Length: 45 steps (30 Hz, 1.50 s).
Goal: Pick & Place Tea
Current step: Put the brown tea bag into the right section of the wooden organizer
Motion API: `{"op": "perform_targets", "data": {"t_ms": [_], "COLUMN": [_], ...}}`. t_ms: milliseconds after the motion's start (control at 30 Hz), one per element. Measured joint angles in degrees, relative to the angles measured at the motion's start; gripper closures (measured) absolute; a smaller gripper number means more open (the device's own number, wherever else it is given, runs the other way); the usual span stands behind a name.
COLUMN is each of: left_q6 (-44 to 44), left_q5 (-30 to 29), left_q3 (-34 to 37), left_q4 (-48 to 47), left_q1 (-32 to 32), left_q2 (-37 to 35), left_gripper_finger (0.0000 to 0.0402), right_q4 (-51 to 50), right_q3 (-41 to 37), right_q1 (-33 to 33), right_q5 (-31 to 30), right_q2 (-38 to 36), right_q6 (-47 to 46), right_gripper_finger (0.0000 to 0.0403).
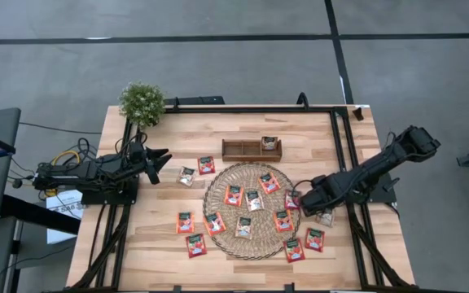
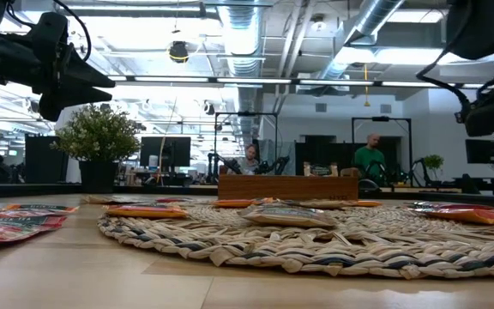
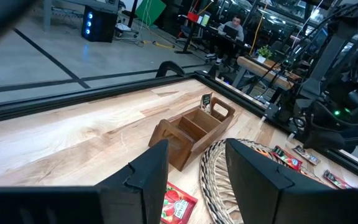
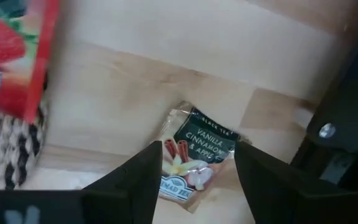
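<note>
The right pincer (image 1: 326, 216) hung low just off the mat (image 1: 251, 210), on the side away from the left arm, its fingers (image 4: 135, 180) spread to either side of a silvery sachet (image 4: 194, 163) lying flat on the worktop (image 1: 161, 244); they had not closed on it. A red sachet (image 4: 11, 50) lay nearby, overlapping the mat's rim. The left pincer (image 1: 163, 161) waited raised above the worktop, well off the mat's opposite side, released and holding nothing. Several red sachets (image 1: 234, 194) lay on the mat, and others were scattered on the worktop around it. One sachet (image 1: 269, 143) stood in the wooden tray (image 1: 251, 150) just beyond the mat. A potted plant (image 1: 142, 102) stood at the worktop's far corner, beyond the left pincer
</note>
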<state>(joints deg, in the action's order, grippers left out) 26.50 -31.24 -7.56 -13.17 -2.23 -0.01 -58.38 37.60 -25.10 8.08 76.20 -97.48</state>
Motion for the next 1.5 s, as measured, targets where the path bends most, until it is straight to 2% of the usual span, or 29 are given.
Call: {"op": "perform_targets", "data": {"t_ms": [200,367,1133,1500], "left_q6": [0.0,0.0,0.0,0.0], "left_q5": [0.0,0.0,0.3,0.2], "left_q3": [0.0,0.0,0.0,0.0], "left_q4": [0.0,0.0,0.0,0.0], "left_q1": [0.0,0.0,0.0,0.0], "left_q2": [0.0,0.0,0.0,0.0], "left_gripper_finger": [0.0250,0.0250,0.0250,0.0250], "right_q4": [8.6,8.2,6.2,3.8], "right_q3": [-4.4,-5.1,-2.9,-2.9], "right_q1": [-1.9,-1.9,-1.9,-1.8], "right_q5": [1.3,0.8,0.8,-2.1], "right_q2": [0.0,0.0,-0.1,-0.1], "right_q6": [-8.3,-10.9,-9.2,-19.2], "right_gripper_finger": [0.0209,0.0211,0.0201,0.0195]}}
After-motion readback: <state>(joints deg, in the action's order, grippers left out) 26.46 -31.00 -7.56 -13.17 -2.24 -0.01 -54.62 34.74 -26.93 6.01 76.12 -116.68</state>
